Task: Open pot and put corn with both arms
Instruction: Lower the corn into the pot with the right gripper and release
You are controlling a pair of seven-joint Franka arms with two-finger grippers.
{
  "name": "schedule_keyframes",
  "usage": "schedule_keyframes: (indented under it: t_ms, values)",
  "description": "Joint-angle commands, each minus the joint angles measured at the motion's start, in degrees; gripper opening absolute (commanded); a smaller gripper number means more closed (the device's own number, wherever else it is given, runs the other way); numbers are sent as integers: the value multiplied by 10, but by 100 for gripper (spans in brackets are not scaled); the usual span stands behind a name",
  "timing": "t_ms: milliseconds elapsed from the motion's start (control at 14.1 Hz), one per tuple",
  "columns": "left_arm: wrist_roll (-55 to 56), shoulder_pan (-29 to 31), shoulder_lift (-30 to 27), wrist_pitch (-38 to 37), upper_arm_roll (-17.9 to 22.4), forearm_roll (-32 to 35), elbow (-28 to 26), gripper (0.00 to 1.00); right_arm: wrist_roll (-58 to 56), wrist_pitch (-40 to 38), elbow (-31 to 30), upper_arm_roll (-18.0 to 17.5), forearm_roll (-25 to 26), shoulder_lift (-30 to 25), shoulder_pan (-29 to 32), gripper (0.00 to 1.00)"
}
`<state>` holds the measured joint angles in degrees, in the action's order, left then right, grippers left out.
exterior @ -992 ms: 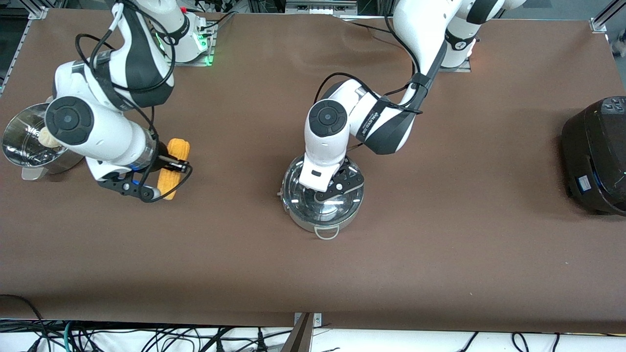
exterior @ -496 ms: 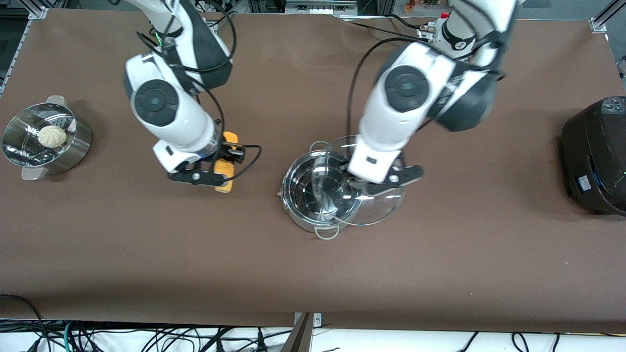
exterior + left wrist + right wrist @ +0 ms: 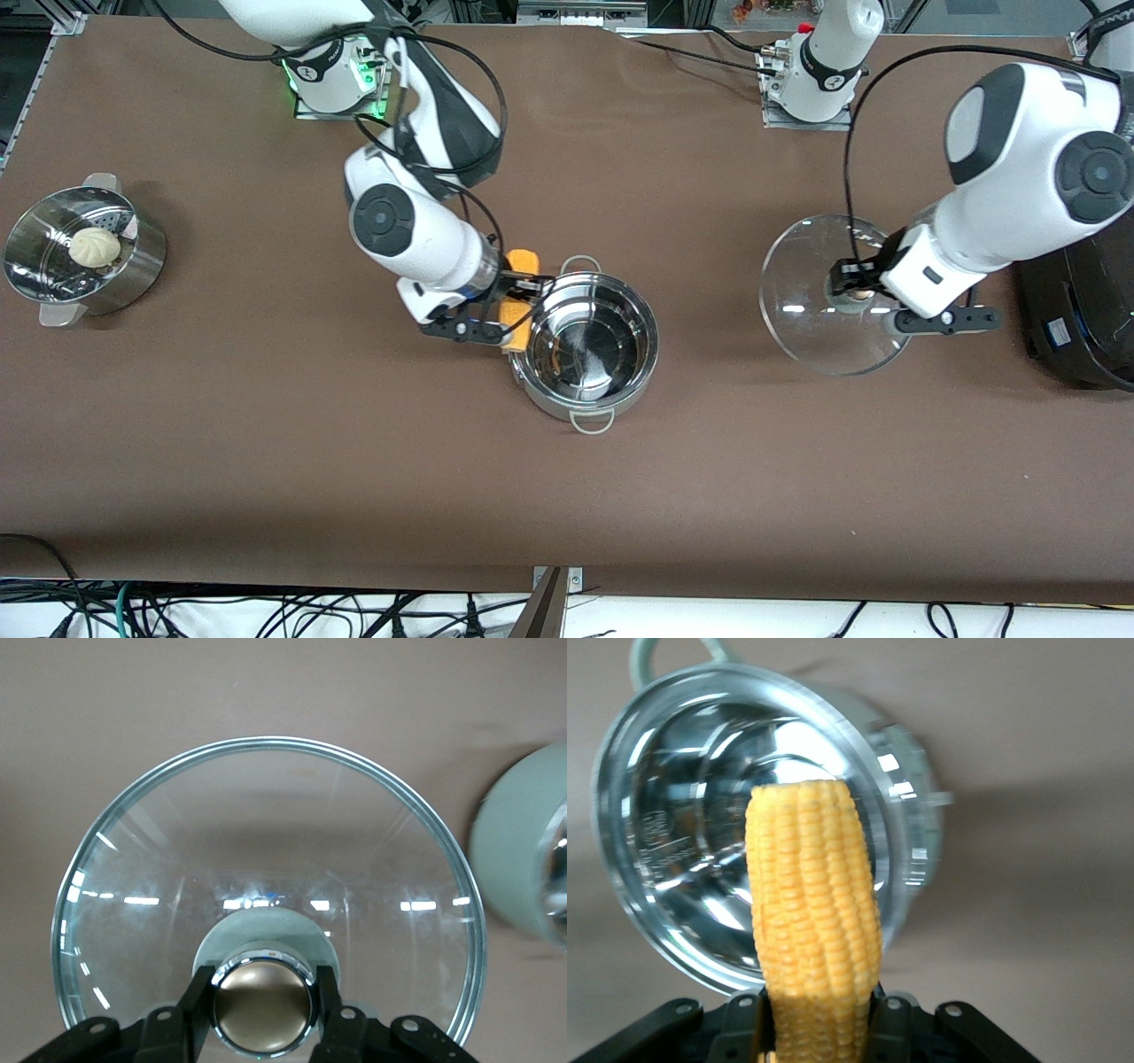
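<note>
Over the rim of the shallow shiny steel pot, now uncovered mid-worktop, the right gripper pinches the yellow corn cob around its middle between its fingers. The left gripper clamps the clear glass lid by its knob, aloft beside the black rounded cooker. Dropping the corn in remains.

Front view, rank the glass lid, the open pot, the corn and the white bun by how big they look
1. Glass lid, held up by the left pincer, so being raised may enlarge it; close to the pot.
2. Pot.
3. Corn, partly hidden by the right pincer.
4. Bun.
</note>
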<state>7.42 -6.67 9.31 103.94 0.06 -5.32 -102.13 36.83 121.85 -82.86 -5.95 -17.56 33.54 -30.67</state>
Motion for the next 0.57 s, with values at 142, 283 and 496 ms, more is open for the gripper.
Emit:
schedule_keyframes:
  t_ms: [142, 283, 496]
  values:
    - [-93, 32, -36, 209, -1, -8, -213, 0, 2, 150, 39, -8, -15, 78, -36, 12]
    - [-104, 36, -24, 309, -1, -8, -284, 0, 1, 168, 80, -13, -13, 126, -36, 13]
    - [-116, 36, 18, 365, -1, -8, -302, 0, 3, 168, 102, -13, -13, 158, -36, 40]
